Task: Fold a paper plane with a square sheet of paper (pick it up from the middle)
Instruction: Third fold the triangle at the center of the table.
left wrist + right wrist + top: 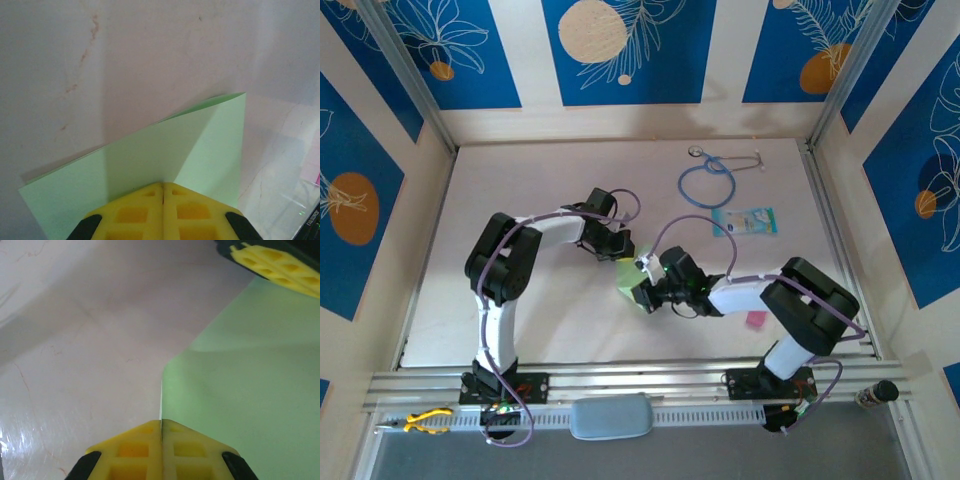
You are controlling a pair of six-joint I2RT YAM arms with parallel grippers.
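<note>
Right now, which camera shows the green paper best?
The left wrist view: the square sheet of paper shows its folded flap and two corners, pinched by the left end effector. The right wrist view has one big green side running off the picture. From the top it is a small green bit between the arms.

Table (pixel 520 200): pale, matt top, with faint reddish scuffs (pixel 80 55) and a soft sheen at the near side. Walls: back wall (pixel 620 50) at 12 o'clock, left wall (pixel 360 180) at 9 and right wall (pixel 920 180) at 3, all blue panels with white leaf outlines and orange or cream discs, set between cream strips. Aluminium posts (pixel 410 75) stand at 11 and 1. Metal rails (pixel 650 380) run along 6 o'clock. Light is even and diffuse.
</note>
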